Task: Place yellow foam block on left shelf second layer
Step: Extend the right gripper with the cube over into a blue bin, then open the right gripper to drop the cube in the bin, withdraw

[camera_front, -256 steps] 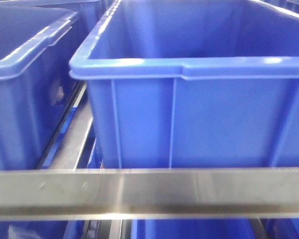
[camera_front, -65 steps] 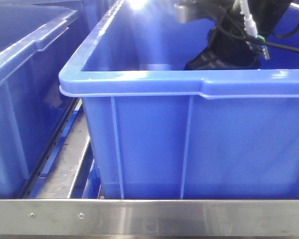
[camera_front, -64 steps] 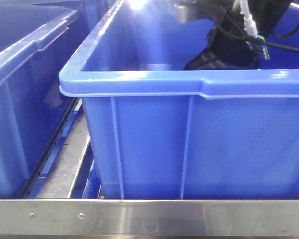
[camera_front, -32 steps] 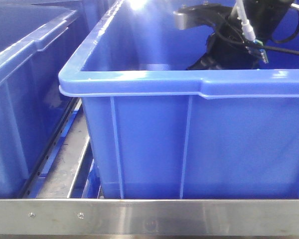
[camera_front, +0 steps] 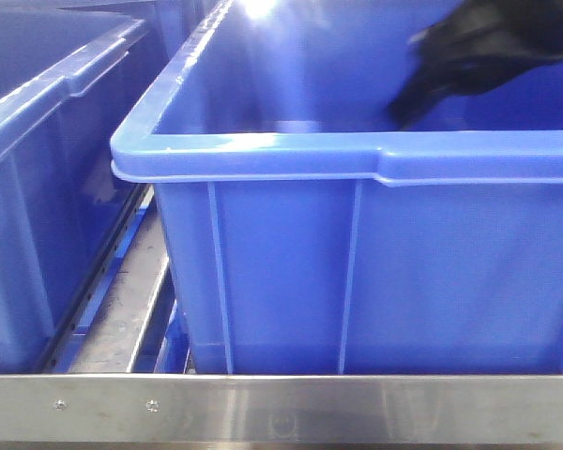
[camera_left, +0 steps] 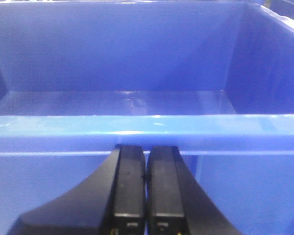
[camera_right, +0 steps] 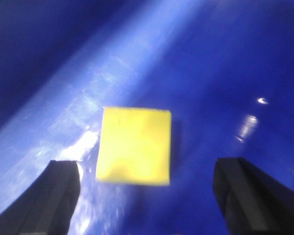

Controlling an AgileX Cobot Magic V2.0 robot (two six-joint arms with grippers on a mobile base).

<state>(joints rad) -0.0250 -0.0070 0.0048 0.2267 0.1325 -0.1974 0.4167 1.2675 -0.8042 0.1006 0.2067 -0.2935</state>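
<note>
The yellow foam block lies on the blue floor of a bin in the right wrist view, close to the bin's wall. My right gripper is open above it, one finger on each side, clear of the block. In the front view the right arm is a dark blur inside the large blue bin, and the block is hidden there. My left gripper is shut and empty, its fingers pressed together just below the near rim of a blue bin.
A second blue bin stands to the left of the large one, with a metal roller rail between them. A steel shelf bar runs across the front.
The right arm has moved down and across inside the large bin and now shows as a blur. One second ago its cables and grey bracket were plain to see.
</note>
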